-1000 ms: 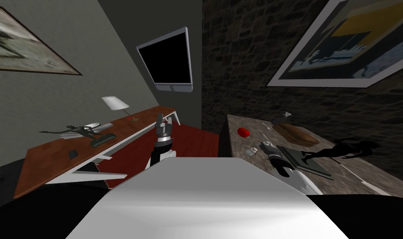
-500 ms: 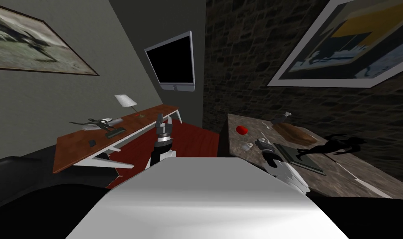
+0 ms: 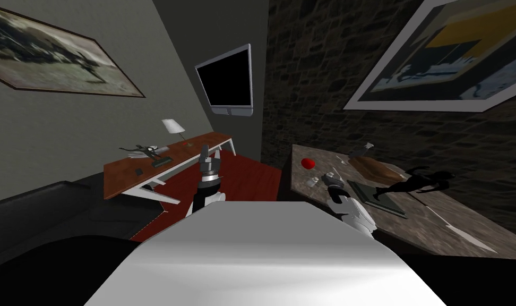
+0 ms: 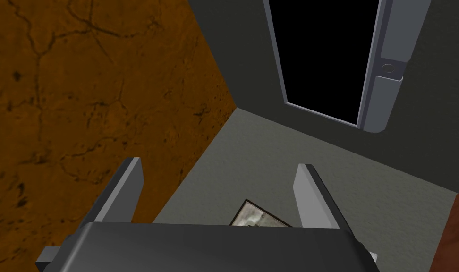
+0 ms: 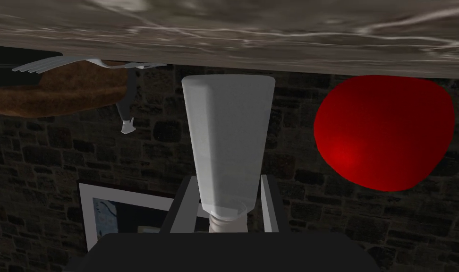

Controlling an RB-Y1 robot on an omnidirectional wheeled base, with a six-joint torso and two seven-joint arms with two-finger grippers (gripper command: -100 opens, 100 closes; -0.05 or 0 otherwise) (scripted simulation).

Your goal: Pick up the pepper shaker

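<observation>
**View swings, grip holds**

My own turn has slid the whole head view, so the brown counter (image 3: 145,169) on the left now sits smaller and farther off. On the stone counter (image 3: 453,223), the right forearm has drawn in a little. The right tool (image 5: 228,178) stays clamped on the pale pepper shaker (image 5: 228,132) near its narrow top. The shaker's base looks to be just clear of the stone beside the red apple (image 5: 384,132), so I judge the lift has begun. The left tool (image 4: 219,165) stands wide, idle.

The shaker's (image 5: 227,141) narrow end is hidden behind the right tool's (image 5: 226,180) dark body. Beside it, the brown loaf (image 5: 58,97) is cut off at the picture's edge.
</observation>
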